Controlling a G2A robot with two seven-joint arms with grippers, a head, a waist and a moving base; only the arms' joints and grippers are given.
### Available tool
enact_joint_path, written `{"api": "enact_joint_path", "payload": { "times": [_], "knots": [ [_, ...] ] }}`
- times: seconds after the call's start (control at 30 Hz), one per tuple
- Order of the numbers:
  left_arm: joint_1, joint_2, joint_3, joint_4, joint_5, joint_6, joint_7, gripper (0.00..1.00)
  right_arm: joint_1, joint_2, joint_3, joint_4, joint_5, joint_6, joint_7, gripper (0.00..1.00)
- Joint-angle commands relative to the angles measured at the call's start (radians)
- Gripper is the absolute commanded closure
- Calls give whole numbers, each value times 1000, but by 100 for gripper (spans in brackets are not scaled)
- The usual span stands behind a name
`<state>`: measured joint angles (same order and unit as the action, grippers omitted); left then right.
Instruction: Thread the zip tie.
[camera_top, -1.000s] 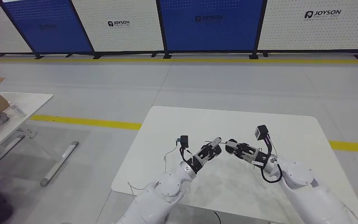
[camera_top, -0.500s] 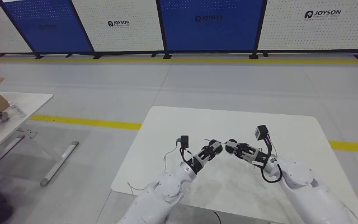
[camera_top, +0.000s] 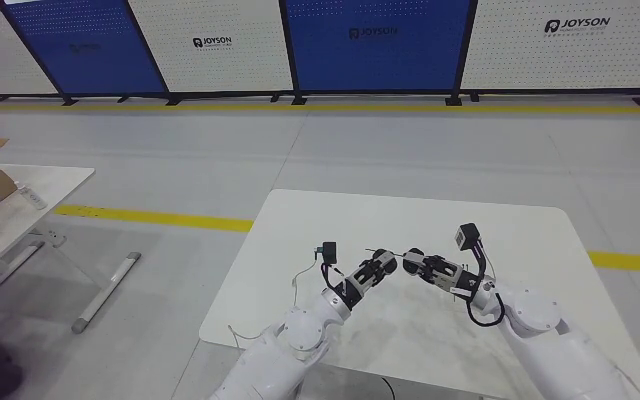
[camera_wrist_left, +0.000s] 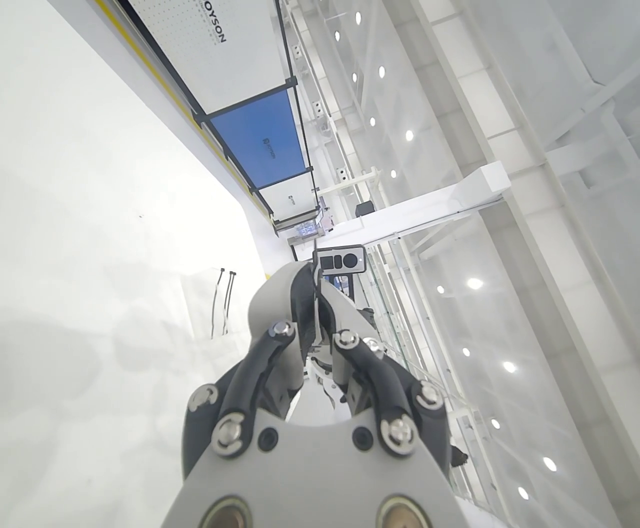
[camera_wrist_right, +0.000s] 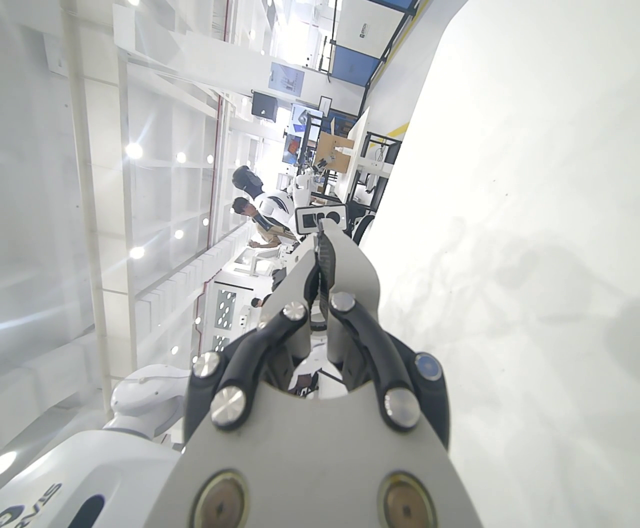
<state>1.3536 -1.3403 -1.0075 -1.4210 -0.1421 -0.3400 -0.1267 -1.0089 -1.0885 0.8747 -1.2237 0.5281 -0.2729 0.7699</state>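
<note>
Left tool (camera_top: 389, 259) and my right tool (camera_top: 409, 259) tip to tip mid-frame over surface (camera_top: 300, 250), both clamped on zip tie (camera_top: 374, 251).

My left pincer (camera_wrist_left: 316, 280) and right pincer (camera_wrist_right: 320, 240) pale grey, black links, 2 black zip ties (camera_wrist_left: 222, 302), white table (camera_top: 520, 225), yellow floor stripe (camera_top: 150, 215)
</note>
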Motion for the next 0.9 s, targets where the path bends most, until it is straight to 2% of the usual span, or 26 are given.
{"api": "enact_joint_path", "payload": {
  "times": [0.0,0.13,0.2,0.77,0.8,0.83,0.87],
  "knots": [
    [0,-1,0,0,-1,0,0,72,0,0,0,0,0,0,0,100],
    [-2,-2,-1,2,-1,0,1,93,0,0,0,0,0,0,0,100],
    [-2,-3,-1,3,-1,0,2,100,0,0,0,0,0,0,0,100],
    [-3,-8,-3,8,9,0,5,100,0,0,0,0,0,0,0,100],
    [-3,-9,-3,8,12,0,5,100,-2,0,0,-1,0,2,-3,75],
    [-2,-9,-2,8,15,0,5,100,-8,-1,0,-9,-3,10,-7,0],
    [-1,-8,-2,9,21,0,1,100,-11,0,5,-17,0,23,0,0]
  ]
}}
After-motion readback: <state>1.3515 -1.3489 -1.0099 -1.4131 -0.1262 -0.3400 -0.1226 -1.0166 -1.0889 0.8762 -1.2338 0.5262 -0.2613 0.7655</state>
